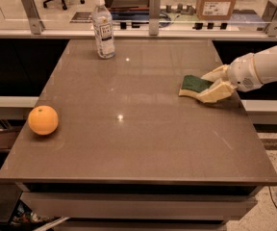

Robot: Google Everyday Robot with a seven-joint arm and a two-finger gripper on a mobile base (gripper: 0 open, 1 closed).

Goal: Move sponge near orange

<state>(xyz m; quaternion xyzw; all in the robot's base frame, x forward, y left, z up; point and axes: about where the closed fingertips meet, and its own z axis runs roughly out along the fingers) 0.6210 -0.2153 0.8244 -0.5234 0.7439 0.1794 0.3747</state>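
Note:
The sponge (192,84), dark green on top with a pale yellow layer beneath, lies at the right side of the brown table (129,143). My gripper (208,85) reaches in from the right edge. Its cream fingers (217,92) sit on either side of the sponge's right end and are shut on it, with the sponge resting at table level. The orange (43,120) sits far off near the table's left edge, toward the front.
A clear water bottle (103,28) with a white cap stands at the back left of the table. A rail with metal posts (154,6) runs behind the table. A cardboard box (217,0) sits beyond it.

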